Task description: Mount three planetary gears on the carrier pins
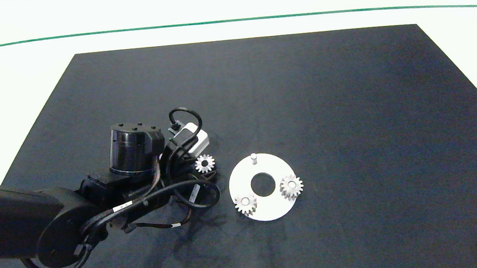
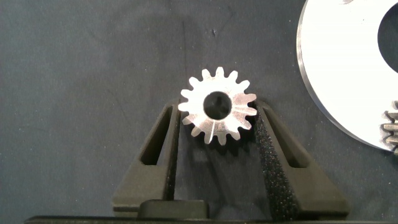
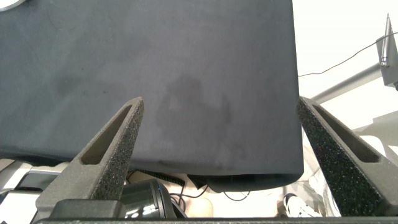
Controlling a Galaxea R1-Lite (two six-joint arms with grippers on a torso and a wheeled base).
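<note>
I have the third gear (image 2: pixel 217 106) pinched between my left gripper (image 1: pixel 204 167) jaws, flat face up with its centre hole open to the wrist camera. The pads close on the teeth at either side, narrowed to the gear's width and no further. I judge that grip suits the job, since it leaves the hole clear to go down over a pin. In the head view the gear sits just beside the white disc (image 1: pixel 275 167), off its left rim and not yet over it.

On the disc, two gears are seated already: one at the near-left (image 1: pixel 245 202), one at the right (image 1: pixel 291 185), each with its pin showing in the hole. The far pin (image 1: pixel 254 158) stands bare and upright — the only free one, so that is where this gear belongs. By my reckoning the task is two-thirds done.

The bare pin lies just beyond the disc's near rim from where I hold the gear, so the move I expect is short: across and slightly away, then straight down. The hole must line up closely with the pin, and the gear must stay level or it may catch on the tip.

My right gripper (image 3: pixel 217 118) is parked off the edge of the dark tabletop (image 1: pixel 346 100), jaws spread wide and holding nothing — out of the head view.
</note>
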